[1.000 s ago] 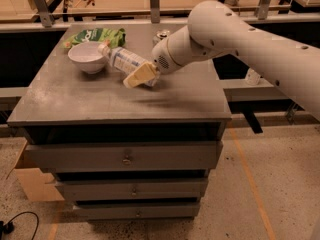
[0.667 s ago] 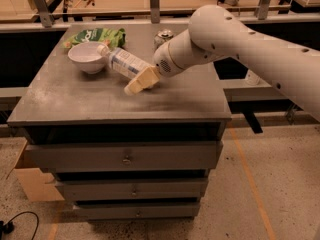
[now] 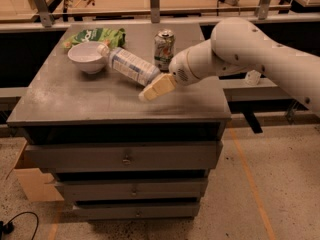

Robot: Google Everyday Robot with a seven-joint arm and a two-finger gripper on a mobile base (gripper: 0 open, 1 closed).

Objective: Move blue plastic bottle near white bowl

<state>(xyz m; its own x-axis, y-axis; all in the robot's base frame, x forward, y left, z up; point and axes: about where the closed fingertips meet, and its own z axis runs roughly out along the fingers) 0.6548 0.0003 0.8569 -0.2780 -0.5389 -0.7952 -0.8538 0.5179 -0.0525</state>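
Note:
The blue plastic bottle (image 3: 131, 65) lies on its side on the grey cabinet top (image 3: 75, 96). Its white cap touches or nearly touches the rim of the white bowl (image 3: 87, 57), and its base points to the front right. The bowl stands upright at the back left of the top. My gripper (image 3: 156, 88) is low over the top, right at the bottle's base end and slightly in front of it. I cannot tell whether it touches the bottle. The white arm (image 3: 240, 49) reaches in from the right.
A green-and-white drink can (image 3: 164, 48) stands upright just behind the gripper and the bottle's base. A green snack bag (image 3: 95, 35) lies behind the bowl. The cabinet has drawers (image 3: 125, 156) below. A cardboard box (image 3: 30, 181) sits on the floor at the left.
The gripper and arm have drawn back to the right and towards the front, uncovering the can. The bottle has stayed lying by the bowl.

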